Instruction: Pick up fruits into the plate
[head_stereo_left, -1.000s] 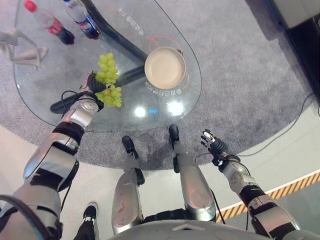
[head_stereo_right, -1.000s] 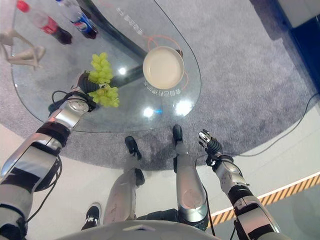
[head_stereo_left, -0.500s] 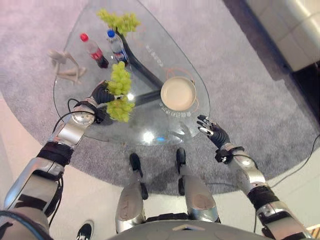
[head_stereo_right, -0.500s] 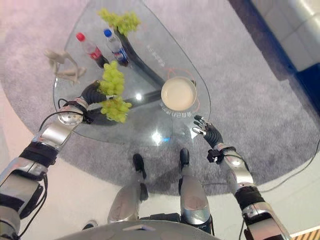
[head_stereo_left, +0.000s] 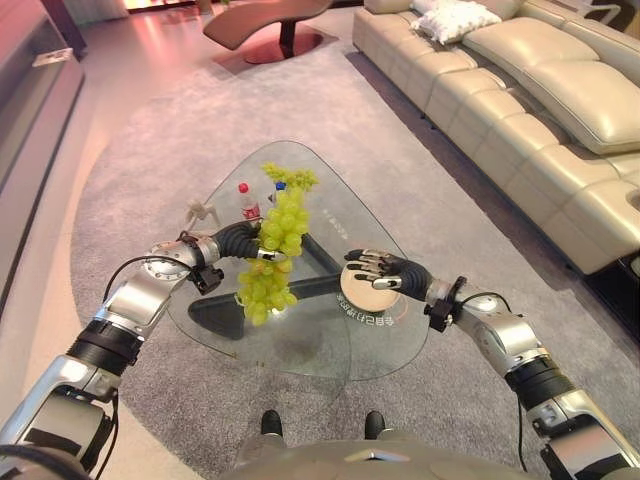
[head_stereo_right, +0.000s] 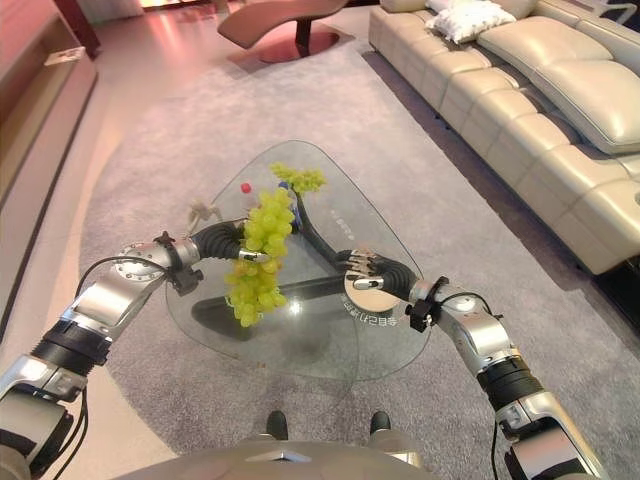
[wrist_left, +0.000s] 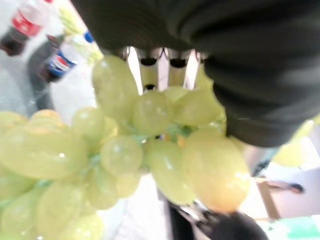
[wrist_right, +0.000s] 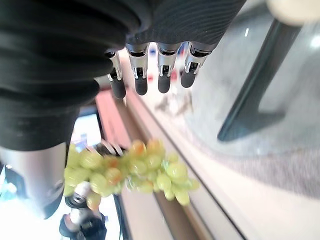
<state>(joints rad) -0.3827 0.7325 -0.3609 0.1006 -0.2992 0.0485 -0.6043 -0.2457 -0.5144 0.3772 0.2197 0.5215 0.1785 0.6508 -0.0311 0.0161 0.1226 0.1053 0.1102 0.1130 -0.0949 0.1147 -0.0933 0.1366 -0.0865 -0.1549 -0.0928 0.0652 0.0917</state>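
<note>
Grapes (head_stereo_left: 272, 258) now nearer plate (head_stereo_left: 372, 284).

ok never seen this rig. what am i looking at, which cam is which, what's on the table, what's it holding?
It is a two-legged humanoid robot with two silver arms, each ending in a fingered hand. The two wide pictures come from a stereo camera on its head, looking down over its arms. The two close pictures come from cameras on the wrists, looking along each hand.

In front of it stands a glass table on a grey rug, with a beige sofa to the robot's right. On the table are a cream plate, two bottles, a small pale figurine and a second bunch of green grapes at the far end.

The left hand is closed on a large bunch of green grapes, held up above the table. The right hand, fingers straight and empty, hovers over the plate.
</note>
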